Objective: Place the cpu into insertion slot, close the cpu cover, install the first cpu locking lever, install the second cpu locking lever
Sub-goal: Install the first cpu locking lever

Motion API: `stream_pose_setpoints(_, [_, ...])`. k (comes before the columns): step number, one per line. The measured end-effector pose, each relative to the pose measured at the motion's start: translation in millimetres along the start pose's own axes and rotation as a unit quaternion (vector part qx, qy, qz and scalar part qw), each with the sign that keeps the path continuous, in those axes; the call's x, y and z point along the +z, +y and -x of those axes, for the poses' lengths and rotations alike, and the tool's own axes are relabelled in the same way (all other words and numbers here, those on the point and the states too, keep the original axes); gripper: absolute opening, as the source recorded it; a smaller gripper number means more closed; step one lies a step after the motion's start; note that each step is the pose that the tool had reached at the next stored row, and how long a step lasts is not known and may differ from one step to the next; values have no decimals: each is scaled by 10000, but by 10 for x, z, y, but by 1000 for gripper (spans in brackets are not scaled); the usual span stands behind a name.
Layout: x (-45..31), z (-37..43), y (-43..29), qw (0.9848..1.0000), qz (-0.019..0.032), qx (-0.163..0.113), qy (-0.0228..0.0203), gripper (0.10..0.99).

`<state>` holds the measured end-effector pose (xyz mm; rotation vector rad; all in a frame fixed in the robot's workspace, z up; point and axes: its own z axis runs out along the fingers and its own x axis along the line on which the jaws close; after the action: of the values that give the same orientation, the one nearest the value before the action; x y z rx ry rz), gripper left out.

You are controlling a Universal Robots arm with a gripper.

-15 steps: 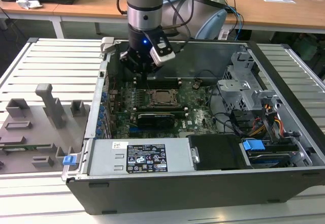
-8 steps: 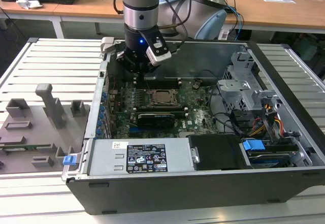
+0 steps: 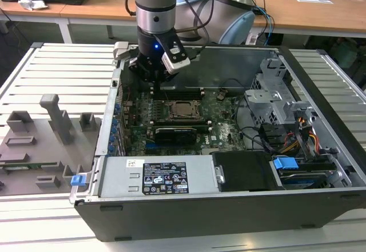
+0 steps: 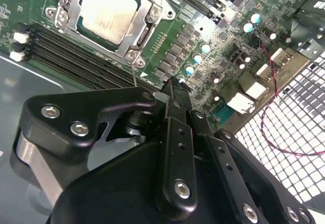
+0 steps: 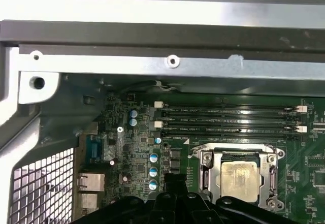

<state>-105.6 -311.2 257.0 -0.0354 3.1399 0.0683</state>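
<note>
The cpu (image 4: 109, 11) (image 5: 238, 177) lies flat in the insertion slot (image 3: 184, 109), its silvery top facing up. Around it the cpu cover (image 4: 143, 35) (image 5: 207, 169) rests down as a metal frame, with the chip showing through its window. My gripper (image 4: 175, 86) (image 3: 154, 83) hangs over the green board beside the socket, toward the exterior view's left, shut with nothing between its fingers. A thin metal rod (image 4: 134, 75) stands up from the socket's corner close to the fingertips. In the first wrist view the gripper (image 5: 172, 184) sits just beside the socket's frame.
Long black memory slots (image 5: 228, 120) run along one side of the socket. The case's metal wall (image 5: 162, 64) and perforated rear panel (image 4: 284, 132) stand close by. A black card (image 3: 177, 133), power supply (image 3: 154, 175) and drive cage (image 3: 274, 100) fill the case.
</note>
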Motion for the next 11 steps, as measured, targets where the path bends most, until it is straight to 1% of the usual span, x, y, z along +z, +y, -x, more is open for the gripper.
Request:
stream_pose_setpoints(2, [0, -24, 9, 10000, 0, 0, 1, 106])
stream_pose_setpoints(4, [1, -42, 32, 10000, 0, 0, 0, 106])
stream_pose_setpoints(7, [5, -41, 101, 10000, 0, 0, 1, 106])
stream_pose_setpoints(9, [6, -39, 127, 10000, -1, 0, 1, 106])
stream_pose_setpoints(11, [7, -26, 137, 10000, -6, -1, 1, 106])
